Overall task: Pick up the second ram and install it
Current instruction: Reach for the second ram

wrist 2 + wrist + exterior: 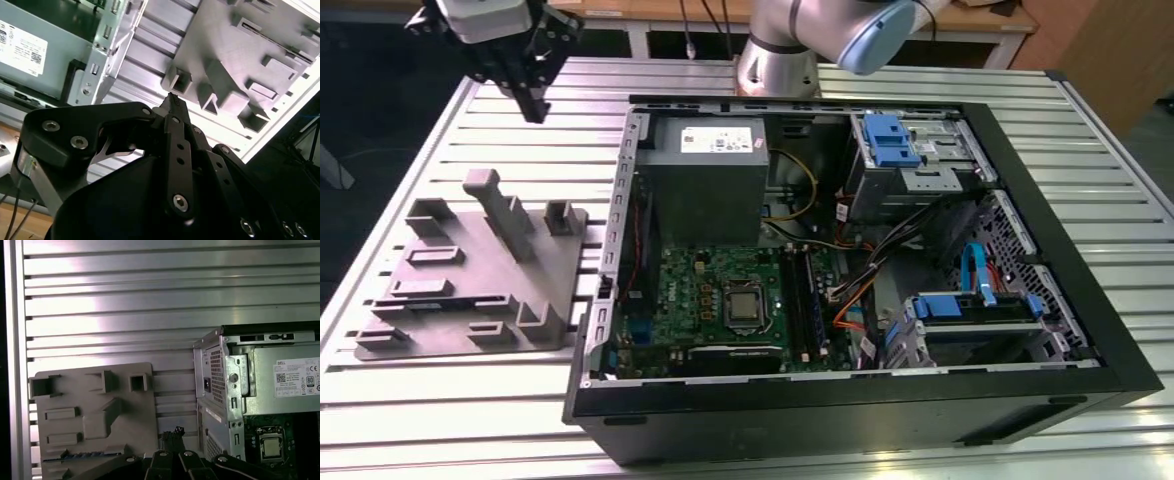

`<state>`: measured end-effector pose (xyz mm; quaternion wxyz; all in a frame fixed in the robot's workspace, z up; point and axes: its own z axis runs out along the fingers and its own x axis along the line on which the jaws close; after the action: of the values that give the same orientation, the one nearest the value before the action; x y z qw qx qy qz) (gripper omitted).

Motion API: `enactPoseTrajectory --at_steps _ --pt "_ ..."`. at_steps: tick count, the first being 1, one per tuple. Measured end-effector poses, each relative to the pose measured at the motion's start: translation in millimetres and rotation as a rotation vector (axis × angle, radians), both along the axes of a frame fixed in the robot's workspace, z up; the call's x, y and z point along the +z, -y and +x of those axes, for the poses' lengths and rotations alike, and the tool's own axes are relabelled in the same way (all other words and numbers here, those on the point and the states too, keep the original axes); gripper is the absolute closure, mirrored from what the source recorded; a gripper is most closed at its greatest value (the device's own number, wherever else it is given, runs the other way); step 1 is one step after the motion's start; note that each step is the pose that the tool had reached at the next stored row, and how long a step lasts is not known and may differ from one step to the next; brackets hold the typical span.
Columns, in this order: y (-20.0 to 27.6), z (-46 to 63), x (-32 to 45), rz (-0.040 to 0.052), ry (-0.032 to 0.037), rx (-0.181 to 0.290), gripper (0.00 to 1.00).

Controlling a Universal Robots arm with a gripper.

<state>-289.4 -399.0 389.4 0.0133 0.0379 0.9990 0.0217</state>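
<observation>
My gripper (534,110) hangs high over the back of the table at the exterior view's left, behind the grey moulded tray (467,280). Its black fingers are shut tip to tip with nothing between them, as both wrist views show (172,99) (172,432). A thin dark strip, which looks like the second ram (80,455) seen edge-on, sits in a long slot of the tray (95,410) on the side away from my gripper. The green motherboard (720,295) lies in the open computer case (854,240), with long memory slots (807,300) beside the processor.
The case takes up the middle and the exterior view's right of the ribbed metal table (400,400). Inside it are a grey power supply (707,150), blue drive brackets (887,140) and loose cables (854,290). My arm's base (781,60) stands behind the case.
</observation>
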Motion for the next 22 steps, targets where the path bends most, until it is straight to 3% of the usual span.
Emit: enactPoseTrajectory --at_steps 12,22 --pt "0.9 -33.5 -1.6 0.0 0.0 0.0 0.9" --pt "6.0 -50.6 -8.5 0.0 0.0 0.0 0.9"
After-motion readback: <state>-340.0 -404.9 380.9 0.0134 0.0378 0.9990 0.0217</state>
